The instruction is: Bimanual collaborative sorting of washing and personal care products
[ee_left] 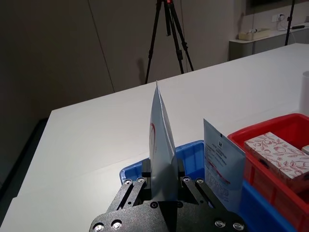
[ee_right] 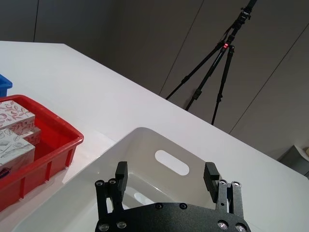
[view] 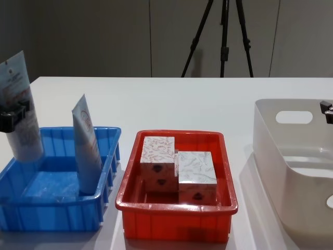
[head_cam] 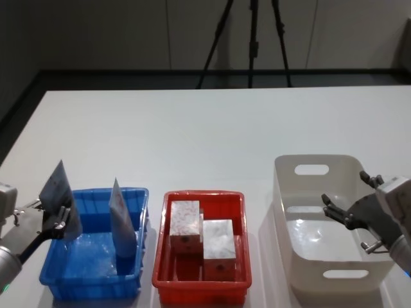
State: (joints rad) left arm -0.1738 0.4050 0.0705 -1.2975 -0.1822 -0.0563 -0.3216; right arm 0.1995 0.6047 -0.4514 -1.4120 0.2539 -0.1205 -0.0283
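Observation:
My left gripper (head_cam: 56, 215) is shut on a pale-blue squeeze tube (head_cam: 59, 192), held upright with its crimped end up over the left rim of the blue tray (head_cam: 90, 289). The left wrist view shows the tube (ee_left: 161, 140) clamped between the fingers (ee_left: 145, 171). A second tube (head_cam: 122, 221) stands inside the blue tray, leaning on its right wall. At least three white patterned boxes (head_cam: 185, 224) (head_cam: 218, 240) lie in the red tray (head_cam: 199, 292). My right gripper (head_cam: 344, 188) hangs open and holds nothing over the beige tub (head_cam: 334, 276).
The three containers stand in a row along the table's near edge: blue at the left, red in the middle, tub at the right. Behind them the white table stretches bare to its far edge. A black tripod (head_cam: 250, 38) stands beyond it.

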